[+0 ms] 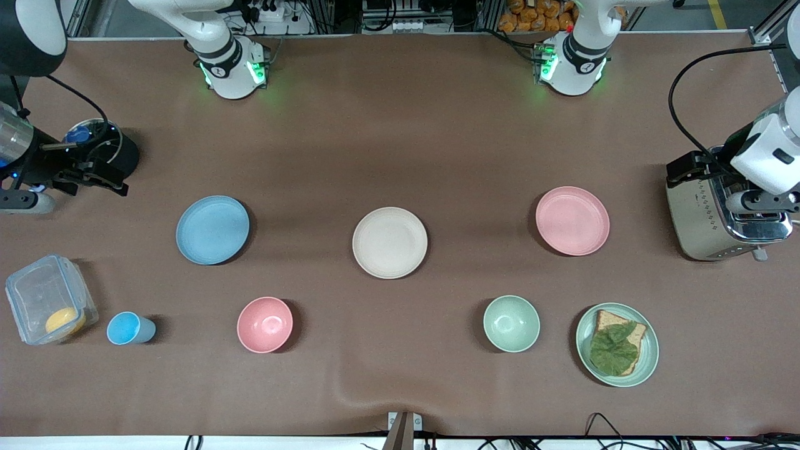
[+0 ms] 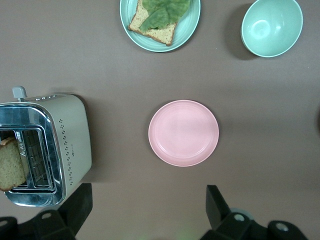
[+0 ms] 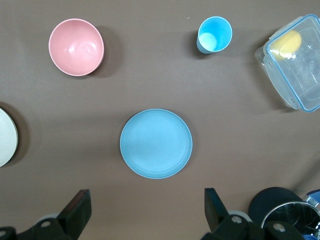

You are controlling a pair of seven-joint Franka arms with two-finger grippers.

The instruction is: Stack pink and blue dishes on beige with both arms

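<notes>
The beige plate [image 1: 389, 242] lies mid-table. Toward the right arm's end lies the blue plate [image 1: 212, 229] [image 3: 156, 143], and toward the left arm's end the pink plate [image 1: 572, 220] [image 2: 183, 132]. All three lie flat, apart and bare. My left gripper [image 2: 146, 210] [image 1: 778, 201] hangs open high above the table, beside the pink plate and the toaster, holding nothing. My right gripper [image 3: 146, 210] [image 1: 103, 178] hangs open high beside the blue plate, also holding nothing. An edge of the beige plate [image 3: 6, 137] shows in the right wrist view.
Nearer the front camera stand a pink bowl [image 1: 265, 324], a green bowl [image 1: 511, 323], a green plate with toast and lettuce [image 1: 617, 344], a blue cup [image 1: 128, 328] and a clear box [image 1: 50, 300]. A toaster [image 1: 719, 212] and a black pot [image 1: 100, 147] stand at the table's ends.
</notes>
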